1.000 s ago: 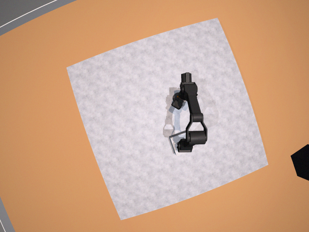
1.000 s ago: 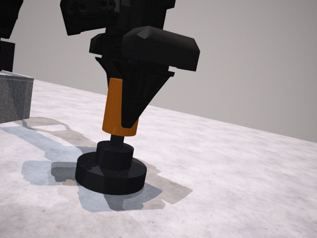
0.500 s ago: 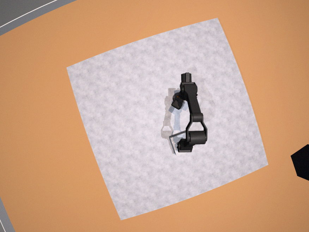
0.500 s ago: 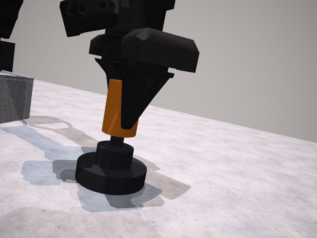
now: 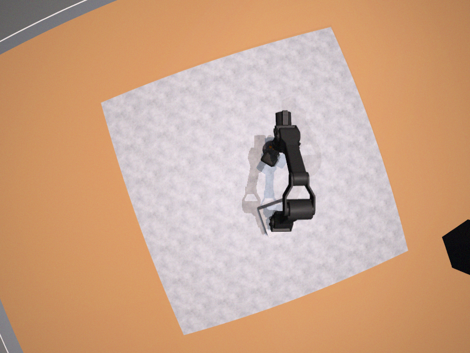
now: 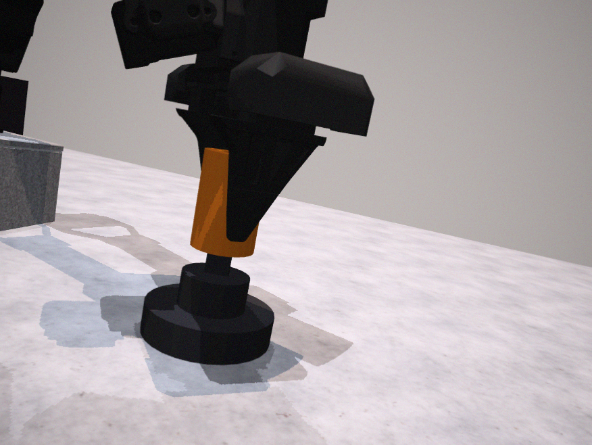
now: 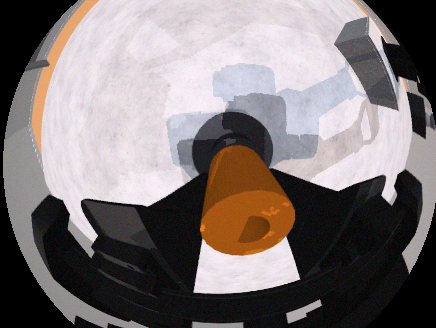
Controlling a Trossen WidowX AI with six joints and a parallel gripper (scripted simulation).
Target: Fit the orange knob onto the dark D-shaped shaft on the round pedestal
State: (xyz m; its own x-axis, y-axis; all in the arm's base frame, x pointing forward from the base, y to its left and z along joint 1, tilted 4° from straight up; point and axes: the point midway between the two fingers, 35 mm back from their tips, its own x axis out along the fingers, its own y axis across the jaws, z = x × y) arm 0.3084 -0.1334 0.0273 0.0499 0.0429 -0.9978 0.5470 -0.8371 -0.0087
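The orange knob (image 6: 208, 210) (image 7: 225, 215) is a tapered cylinder, about upright. My gripper (image 6: 223, 230) (image 7: 238, 176) is shut on it, one finger on each side. The dark round pedestal (image 6: 205, 342) (image 7: 262, 142) stands below, a wide disc with a narrower collar on top. A short length of the dark shaft (image 6: 217, 264) shows between the collar and the knob's underside, so the knob is clear of the collar. How far the shaft reaches into the knob is hidden. The D-shaped opening (image 7: 256, 230) shows in the knob's upper face. The shaft's flat side is not visible.
A grey block (image 6: 28, 186) (image 7: 372, 75) stands under the arm's base, to the left in the exterior view. The pale mottled mat (image 5: 170, 182) lies on the orange surface (image 5: 57, 190). A black angular object (image 5: 459, 247) is at the right edge of the top view.
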